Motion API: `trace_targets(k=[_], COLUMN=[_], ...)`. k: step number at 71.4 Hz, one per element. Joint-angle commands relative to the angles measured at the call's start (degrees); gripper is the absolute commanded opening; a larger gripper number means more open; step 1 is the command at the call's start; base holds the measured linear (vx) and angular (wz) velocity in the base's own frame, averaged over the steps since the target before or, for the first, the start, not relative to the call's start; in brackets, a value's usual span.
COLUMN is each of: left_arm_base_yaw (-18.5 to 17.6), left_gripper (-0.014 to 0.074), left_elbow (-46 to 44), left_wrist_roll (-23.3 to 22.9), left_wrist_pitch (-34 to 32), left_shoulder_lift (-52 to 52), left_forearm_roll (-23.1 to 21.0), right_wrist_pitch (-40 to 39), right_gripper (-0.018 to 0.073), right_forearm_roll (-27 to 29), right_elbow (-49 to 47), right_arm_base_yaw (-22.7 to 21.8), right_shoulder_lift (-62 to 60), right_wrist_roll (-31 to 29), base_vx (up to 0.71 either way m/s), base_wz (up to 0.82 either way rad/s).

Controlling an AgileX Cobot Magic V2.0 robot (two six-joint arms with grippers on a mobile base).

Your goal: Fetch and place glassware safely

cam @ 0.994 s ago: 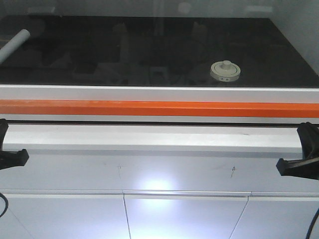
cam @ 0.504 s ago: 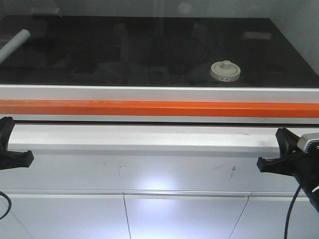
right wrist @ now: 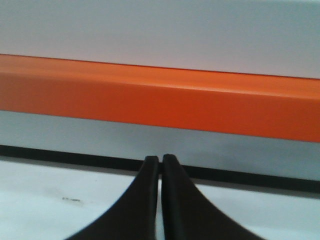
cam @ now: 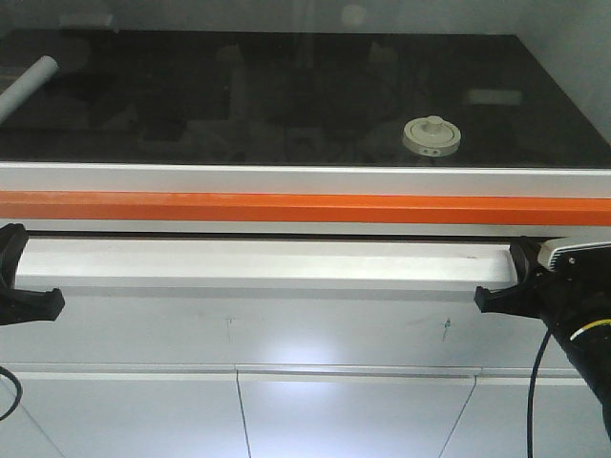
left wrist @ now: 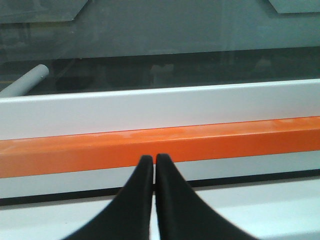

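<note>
left end effector (left wrist: 154, 161) and right end effector (right wrist: 160, 160) pinched closed, jar (cam: 431, 135) untouched.

The left pincer (left wrist: 154, 159) and right pincer (right wrist: 160, 159) are black, curved and tapering, the right with a thin black cable (cam: 531, 382).

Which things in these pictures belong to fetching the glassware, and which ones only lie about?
For the job:
- small jar with cream knobbed lid
- left gripper, shut
- right gripper, shut
- orange bar across the front

Just lying about:
- grey-white tube, far left
</note>
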Motion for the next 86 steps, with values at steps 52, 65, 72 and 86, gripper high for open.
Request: trace_targets(k=[52,65,72,86], left_arm_base_yaw=[-0.05,-0.05,-0.05,-0.05], left_gripper=[-0.0007,-0.0007,-0.0007,-0.0007], left_elbow=[-1.36,-1.36,-1.36,-1.36], left_wrist_roll=[-0.66,-0.66,-0.66,-0.56], left_wrist_pitch=[-4.40,-3.64,-2.83,-3.01], left_shoulder_lift=[-0.66,-0.66,-0.64,2.97], left_forearm_roll=[-0.34,-0.34,-0.34,-0.34], right_wrist_pitch=[-6.11,-6.13,-6.18,-6.18], right_gripper=[-0.0001,-0.0001,-0.0001,-0.0001], right_forearm_roll=[-0.84,-1.13,-1.39,-1.39], right_elbow=[-9.97,-10.04,-10.04,-10.04], right_arm_base_yaw=[-0.14,-0.14,-0.14,-0.14], right_shoulder_lift=[2.09,2.09,2.09,2.09], right_wrist_roll=[-0.46,-0.46,-0.46,-0.46], base_vx=[0.00,0.00,0.00,0.00], base_wz=[0.00,0.00,0.00,0.00])
